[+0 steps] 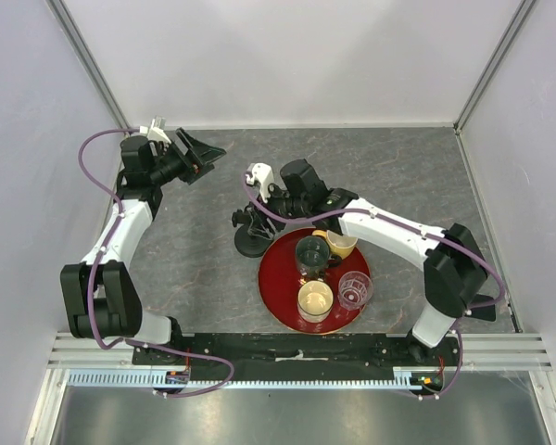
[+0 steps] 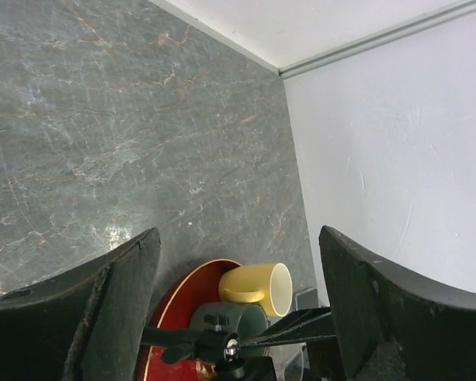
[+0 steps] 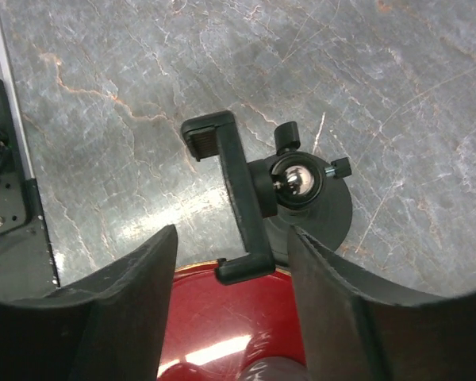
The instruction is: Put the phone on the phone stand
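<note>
A black, phone-like slab is lying at the right of the worktop, partly hidden by the right arm, and both pairs of jaws are standing wide open and holding nothing, so the placing is waiting on fetching it. Groping for it half-seen is risking a sweep into the crockery. The right jaws are hovering spread over the phone stand (image 3: 282,198), its empty cradle (image 3: 242,198) lying between them and the red tray (image 3: 222,317) lying under their roots, just beside the stand's base. Dropping or closing here is likely tipping the stand or jolting the tray. The left jaws are hanging well apart from the stand. The worktop (image 1: 195,269) is looking like grey veined stone, faintly glossy; the tray is round, lacquer-shiny; the stand is matt black with a disc base, chrome ball joint and hooked bar cradle; the yellow mug (image 2: 254,287) is smooth-glazed.
</note>
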`<state>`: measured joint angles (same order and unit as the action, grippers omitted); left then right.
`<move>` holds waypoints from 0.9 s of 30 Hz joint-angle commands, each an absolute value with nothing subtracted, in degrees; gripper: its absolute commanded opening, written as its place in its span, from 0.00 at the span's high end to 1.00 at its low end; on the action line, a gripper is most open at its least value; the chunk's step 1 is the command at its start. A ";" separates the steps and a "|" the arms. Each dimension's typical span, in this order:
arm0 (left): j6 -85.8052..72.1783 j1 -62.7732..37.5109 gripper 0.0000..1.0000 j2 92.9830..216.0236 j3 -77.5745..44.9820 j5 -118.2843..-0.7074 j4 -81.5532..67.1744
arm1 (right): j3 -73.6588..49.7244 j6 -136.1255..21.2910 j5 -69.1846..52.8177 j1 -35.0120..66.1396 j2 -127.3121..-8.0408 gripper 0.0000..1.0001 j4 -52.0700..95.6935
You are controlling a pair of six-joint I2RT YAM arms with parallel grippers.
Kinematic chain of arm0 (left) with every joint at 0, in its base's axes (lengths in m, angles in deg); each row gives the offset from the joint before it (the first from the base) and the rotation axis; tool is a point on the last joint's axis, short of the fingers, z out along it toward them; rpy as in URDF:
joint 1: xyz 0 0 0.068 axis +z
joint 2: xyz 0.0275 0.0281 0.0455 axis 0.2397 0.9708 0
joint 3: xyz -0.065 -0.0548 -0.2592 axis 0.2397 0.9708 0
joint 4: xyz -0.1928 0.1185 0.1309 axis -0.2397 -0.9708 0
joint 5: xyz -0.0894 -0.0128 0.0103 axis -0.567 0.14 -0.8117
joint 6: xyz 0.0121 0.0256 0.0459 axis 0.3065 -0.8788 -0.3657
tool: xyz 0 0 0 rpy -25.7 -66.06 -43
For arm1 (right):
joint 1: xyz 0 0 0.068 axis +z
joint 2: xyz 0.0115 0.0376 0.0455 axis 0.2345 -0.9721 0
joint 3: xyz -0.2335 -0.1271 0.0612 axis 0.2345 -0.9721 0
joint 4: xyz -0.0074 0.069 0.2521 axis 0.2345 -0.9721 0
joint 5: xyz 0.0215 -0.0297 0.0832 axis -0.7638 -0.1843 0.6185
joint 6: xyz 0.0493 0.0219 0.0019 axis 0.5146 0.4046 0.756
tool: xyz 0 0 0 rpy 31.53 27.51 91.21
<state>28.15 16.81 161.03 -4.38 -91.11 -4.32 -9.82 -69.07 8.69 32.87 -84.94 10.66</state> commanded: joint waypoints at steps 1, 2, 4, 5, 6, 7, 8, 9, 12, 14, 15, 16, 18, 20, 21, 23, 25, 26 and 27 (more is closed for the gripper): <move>30.48 17.03 0.13 161.01 -6.27 -94.83 -0.42 | -11.57 -68.46 2.82 34.69 -79.76 0.27 12.21; 30.21 17.12 0.13 160.92 -5.92 -94.05 -0.42 | -11.66 -67.84 1.50 34.95 -79.24 0.16 12.73; 29.86 17.12 0.13 161.10 -6.00 -93.77 -1.03 | -11.75 -65.65 -2.45 35.21 -78.01 0.08 13.09; 29.86 17.12 0.13 161.45 -6.44 -94.03 -1.29 | -11.75 -64.94 -3.60 35.13 -77.65 0.02 13.00; 29.77 17.12 0.13 161.71 -6.53 -94.21 -1.30 | -11.93 -64.41 -4.74 35.13 -76.87 0.02 13.00; 29.94 17.03 0.13 161.63 -6.44 -94.30 -1.21 | -12.10 -62.32 -7.62 35.22 -76.51 0.02 12.92; 30.29 17.12 0.13 161.54 -6.44 -94.30 -1.21 | -12.63 -61.86 -8.78 35.13 -75.99 0.02 11.96; 30.65 17.21 0.13 161.63 -6.53 -94.56 -1.03 | -13.07 -61.08 -10.36 35.13 -74.85 0.02 11.69; 31.09 17.12 0.14 161.19 -6.36 -95.18 -0.42 | -16.40 -58.26 -15.46 35.04 -71.25 0.02 12.21; 29.60 16.77 0.14 160.75 -6.09 -93.52 -1.55 | -17.46 -57.03 -20.64 35.04 -69.75 0.02 12.12; 28.99 16.59 0.14 160.83 -6.26 -93.16 -1.99 | -17.46 -56.59 -22.14 35.04 -68.61 0.02 12.04; 28.81 16.68 0.14 160.92 -6.61 -92.98 -2.26 | -17.55 -55.80 -23.89 34.87 -68.08 0.02 11.86; 28.72 16.59 0.14 161.19 -6.97 -93.33 -2.87 | -18.34 -51.07 -29.95 33.90 -66.67 0.02 11.42; 29.24 16.68 0.14 161.36 -6.88 -93.42 -2.88 | -19.04 -43.02 -39.40 32.85 -65.96 0.02 8.19; 29.50 16.68 0.14 161.54 -7.05 -93.77 -2.79 | -18.87 -40.00 -42.51 30.75 -65.61 0.02 5.82; 29.86 16.59 0.14 161.80 -7.23 -94.56 -2.79 | -18.70 -32.11 -46.13 26.71 -65.09 0.02 -3.02; 28.99 16.16 0.14 161.63 -6.88 -94.04 -3.05 | -19.66 -15.09 -48.07 17.32 -63.59 0.02 -9.20; 28.72 16.15 0.14 161.63 -6.88 -93.17 -3.40 | -20.97 -9.27 -48.43 13.81 -62.54 0.02 -15.67; 28.46 15.98 0.14 161.71 -7.05 -92.98 -3.67 | -21.68 0.62 -50.00 7.68 -62.19 0.02 -19.13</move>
